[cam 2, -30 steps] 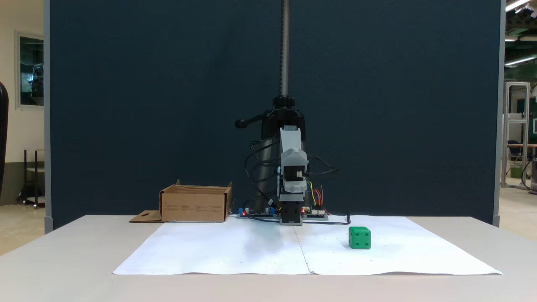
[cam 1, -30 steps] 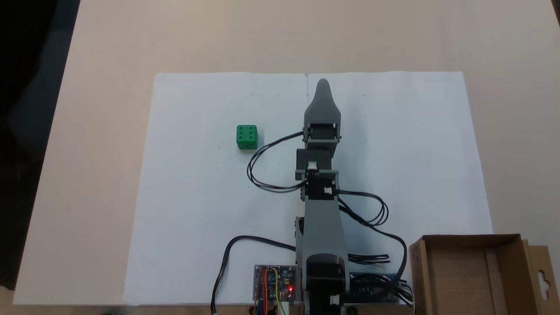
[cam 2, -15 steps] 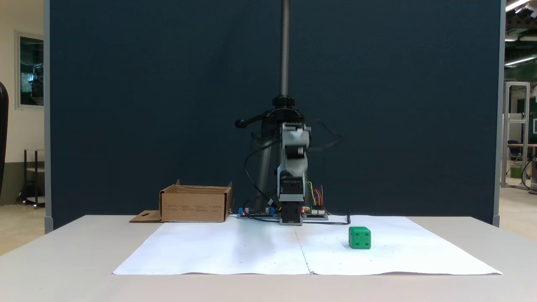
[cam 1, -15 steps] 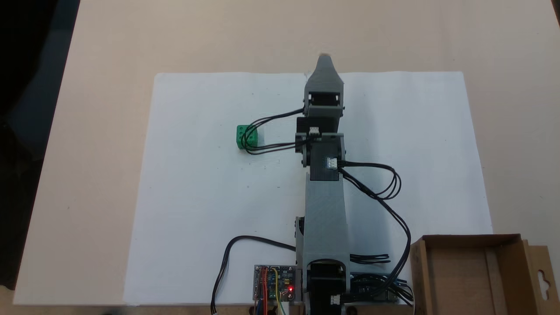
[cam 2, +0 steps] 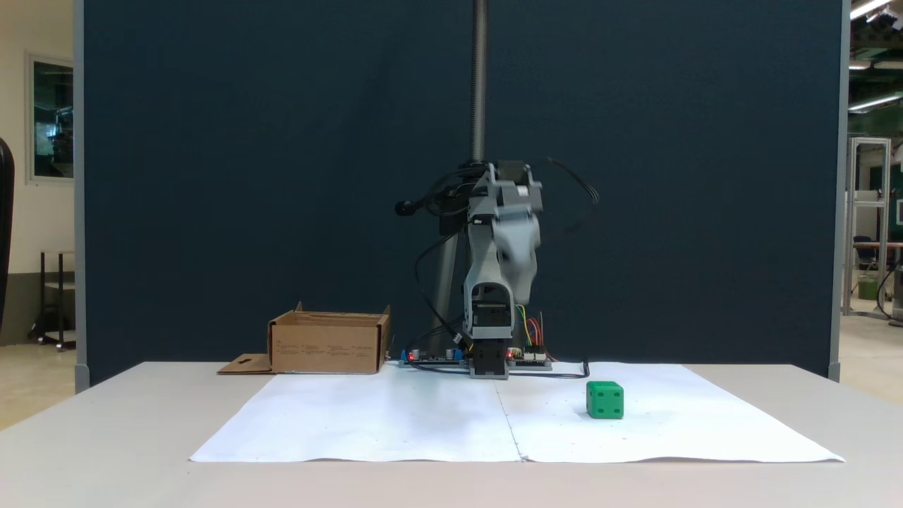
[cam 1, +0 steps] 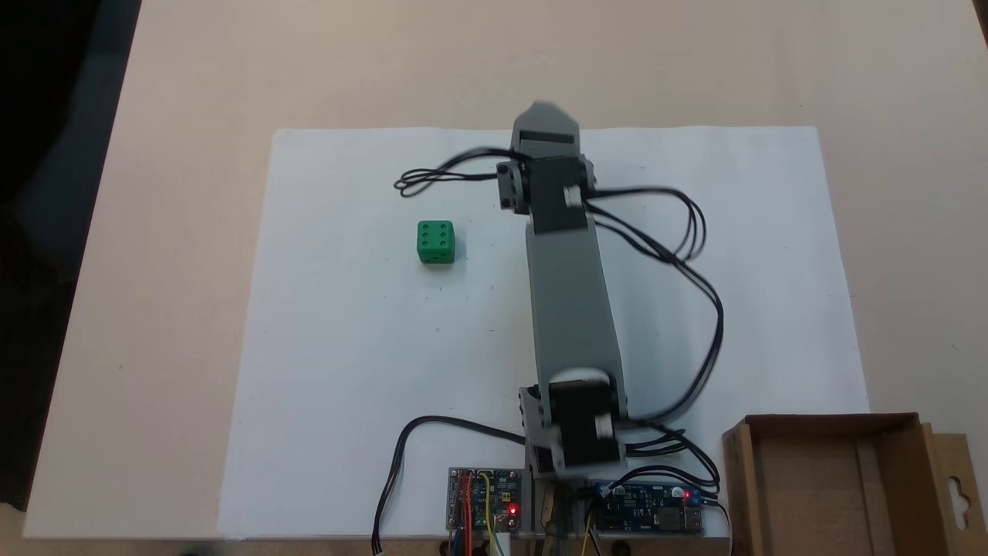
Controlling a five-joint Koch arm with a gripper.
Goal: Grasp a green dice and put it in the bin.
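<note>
Seemingly mid-reach and blurred: gripper raised high above white paper, pointing downward in a fixed view. Jaw state impossible to tell, one jaw behind the other and smeared by motion.

Likely trouble from here: a fast descent landing off-centre, nudging or tipping green dice rather than straddling it. Loose black cables also looping wide, possibly snagging or sweeping the cube.

Green dice resting flat on the paper, six pips up, untouched, well apart from the jaws: to their left and nearer the base from above, lower right and far below from the front. Bin beside the base, empty.
</note>
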